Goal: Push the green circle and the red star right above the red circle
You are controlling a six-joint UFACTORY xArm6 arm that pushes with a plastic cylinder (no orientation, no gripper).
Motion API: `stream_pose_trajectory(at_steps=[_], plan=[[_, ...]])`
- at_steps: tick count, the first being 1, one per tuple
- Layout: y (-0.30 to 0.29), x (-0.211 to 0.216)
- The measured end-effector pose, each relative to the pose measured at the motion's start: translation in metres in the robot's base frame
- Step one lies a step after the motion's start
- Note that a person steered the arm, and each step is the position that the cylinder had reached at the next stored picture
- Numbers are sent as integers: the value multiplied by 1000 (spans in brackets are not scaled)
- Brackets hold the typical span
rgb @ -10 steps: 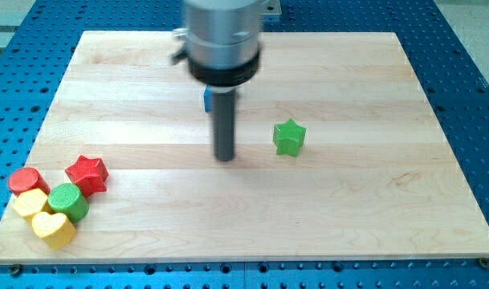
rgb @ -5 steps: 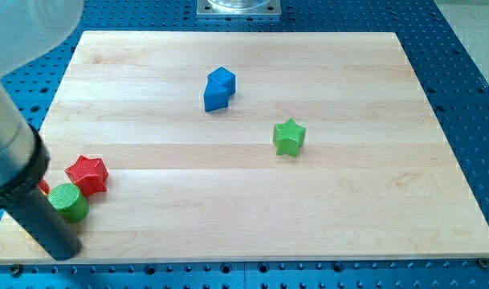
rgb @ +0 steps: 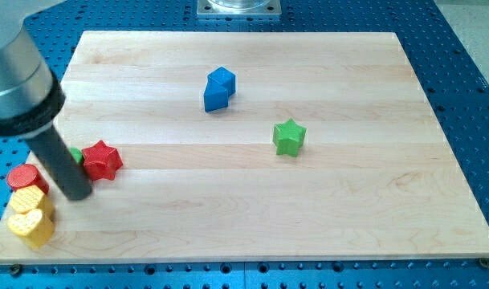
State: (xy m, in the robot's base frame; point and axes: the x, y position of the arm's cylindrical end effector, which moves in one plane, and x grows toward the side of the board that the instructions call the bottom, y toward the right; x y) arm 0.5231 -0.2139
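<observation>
The red star [rgb: 102, 160] lies at the board's left side. The green circle [rgb: 75, 155] is mostly hidden behind my rod; only a sliver shows just left of the red star. The red circle [rgb: 23, 177] sits at the left edge, below and left of them. My tip [rgb: 75, 193] rests on the board just below the green circle, to the right of the red circle.
A yellow block [rgb: 29, 200] and a yellow heart [rgb: 31, 226] lie below the red circle at the bottom left corner. A blue block [rgb: 219, 88] sits at upper centre. A green star [rgb: 289, 136] lies right of centre. The wooden board [rgb: 348, 201] rests on a blue perforated table.
My rod swung from the board's centre to the bottom left, then moved up. The green circle and red star have slid up and to the right, away from the yellow blocks.
</observation>
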Motion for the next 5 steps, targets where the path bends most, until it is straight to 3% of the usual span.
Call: stream_pose_trajectory(at_steps=[1,3,5], plan=[[0,-20],[-21,-13],[10,-68]])
